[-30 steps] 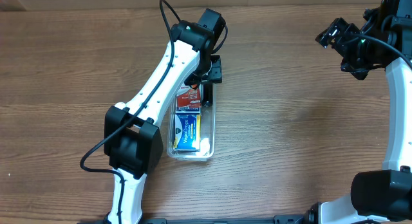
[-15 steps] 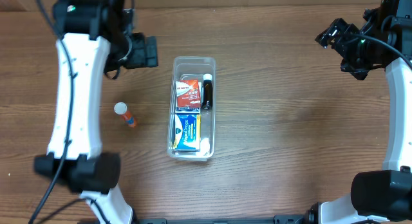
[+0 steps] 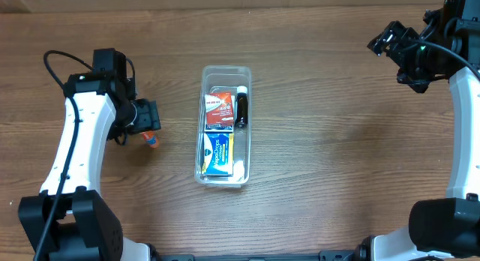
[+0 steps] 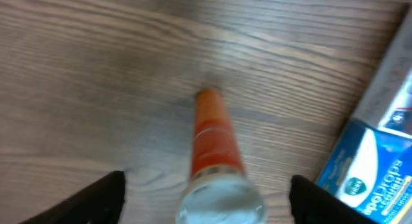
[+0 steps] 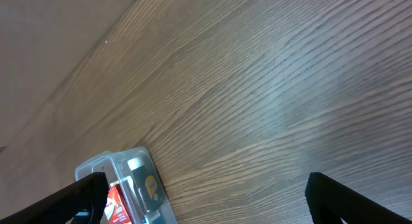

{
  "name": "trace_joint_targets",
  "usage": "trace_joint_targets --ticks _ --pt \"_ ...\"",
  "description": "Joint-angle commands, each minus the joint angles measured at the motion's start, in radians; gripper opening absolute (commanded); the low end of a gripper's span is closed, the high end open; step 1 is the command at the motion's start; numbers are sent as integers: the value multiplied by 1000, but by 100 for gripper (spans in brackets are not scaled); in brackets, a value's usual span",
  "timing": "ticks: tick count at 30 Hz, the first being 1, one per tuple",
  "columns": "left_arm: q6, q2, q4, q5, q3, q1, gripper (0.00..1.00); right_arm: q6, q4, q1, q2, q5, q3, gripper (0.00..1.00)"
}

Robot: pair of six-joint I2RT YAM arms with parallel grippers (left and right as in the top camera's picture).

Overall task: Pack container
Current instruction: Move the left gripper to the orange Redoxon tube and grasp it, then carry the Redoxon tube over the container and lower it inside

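1. Overhead: the container (image 3: 223,69) lies in the middle of the bench (image 3: 330,163). Inside it are a red box (image 3: 218,108), a blue box (image 3: 218,152) and a black stick (image 3: 242,108). A little orange tube (image 3: 152,140) lies on the bench to its left, near it but not touching. The left end effector (image 3: 143,120) sits right over the tube's cap end, so the container is off to its right. The right end effector (image 3: 401,55) is up in the far right corner, well apart from the container.

2. Left wrist: this picture is blurry. The left end effector (image 4: 209,205) has its fingers wide apart, holding nothing, and the orange tube (image 4: 209,143) lies between them. The container (image 4: 389,69) shows at the right edge. I think the step is picking up the tube. Next, the fingers need to go down, close on the tube, lift it and carry it right, into the container.

3. Right wrist: the right end effector (image 5: 206,205) has its fingers apart and empty. The container (image 5: 103,163) is far off at the bottom left.
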Motion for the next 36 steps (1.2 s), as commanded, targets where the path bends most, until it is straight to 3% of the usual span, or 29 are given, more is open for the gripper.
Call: trace_joint_targets --ticks 1,4,10,12,17,21,22,25,30,36 --pt "43 11 22 44 -14 0 71 -7 3 -2 -6 -5 8 100" --pt "50 11 34 37 -18 0 56 -7 3 -2 -6 -5 8 100" --pt "61 11 17 36 -19 0 53 -7 3 -2 -6 -5 8 100" --pt "61 11 23 37 -19 0 39 -7 3 -2 -6 -5 8 100" --pt "61 10 -40 32 6 0 24 -7 3 -2 -6 -5 8 100" --pt "60 10 -323 38 388 -11 25 -7 2 -2 -6 -5 8 100" --pt "60 10 -433 39 570 -39 25 -7 3 -2 -6 -5 8 100" --pt "32 2 -545 70 812 -163 25 -7 3 -2 -6 -5 8 100" --pt "-59 -7 -499 85 750 -433 26 -7 3 -2 -6 -5 8 100" --pt "-125 -7 -260 67 402 -616 30 -7 3 -2 -6 -5 8 100"
